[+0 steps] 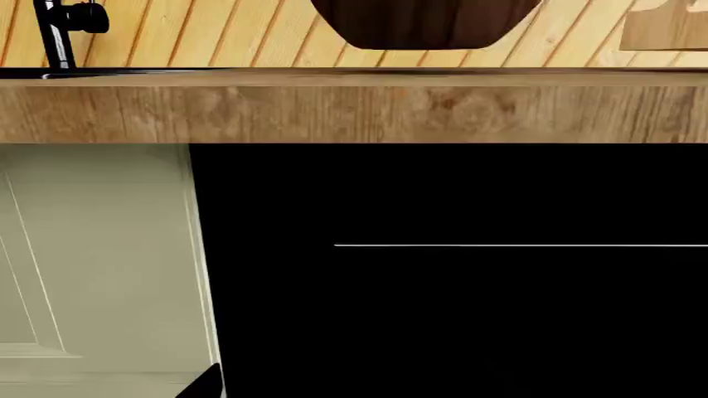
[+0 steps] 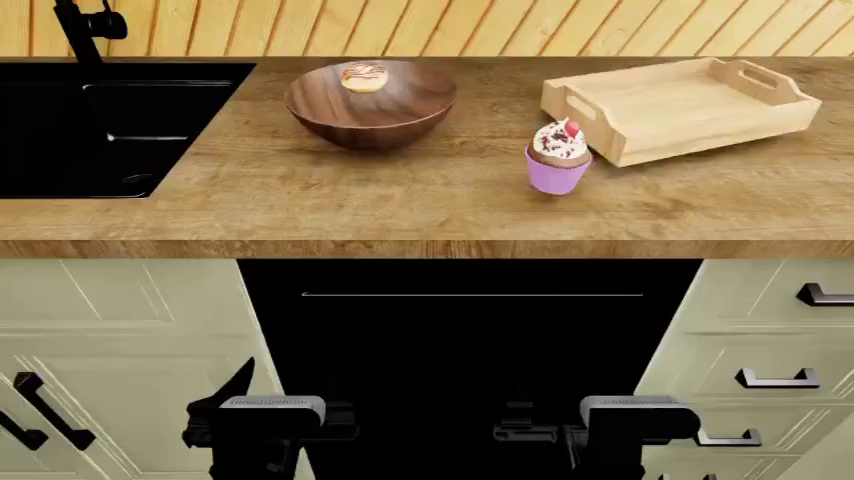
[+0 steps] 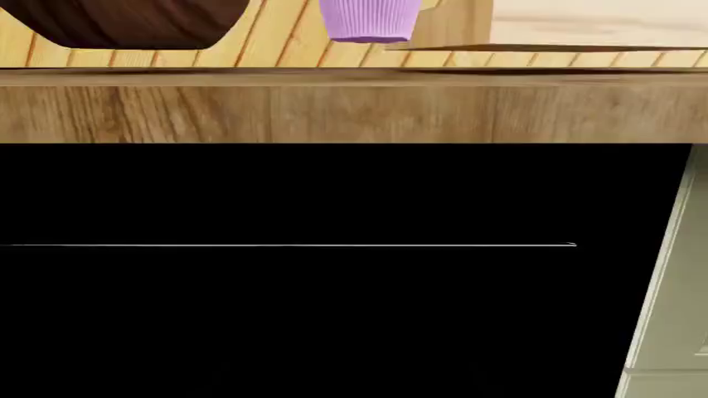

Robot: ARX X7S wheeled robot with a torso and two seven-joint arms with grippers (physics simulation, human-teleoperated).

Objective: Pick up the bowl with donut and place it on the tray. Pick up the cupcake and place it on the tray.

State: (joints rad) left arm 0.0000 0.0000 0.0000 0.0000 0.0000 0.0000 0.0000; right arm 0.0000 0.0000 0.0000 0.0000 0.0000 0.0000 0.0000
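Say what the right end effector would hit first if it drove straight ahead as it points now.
Probably the black panel under the counter edge; its wrist camera faces that panel squarely, below the cupcake. Depth is unclear.

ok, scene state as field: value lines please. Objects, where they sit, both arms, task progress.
bowl: dark walnut-brown wooden bowl on the wood-grain countertop, right of the black sink
donut: small glazed donut inside the bowl
cupcake: purple-wrapper cupcake with white frosting and cherry, upright on the countertop beside the tray's near corner
tray: pale-wood rectangular tray with handle slots, nothing in it
left gripper: low, in front of the cabinets, holding nothing; jaw state unclear
right gripper: same
progress: neither item on the tray yet
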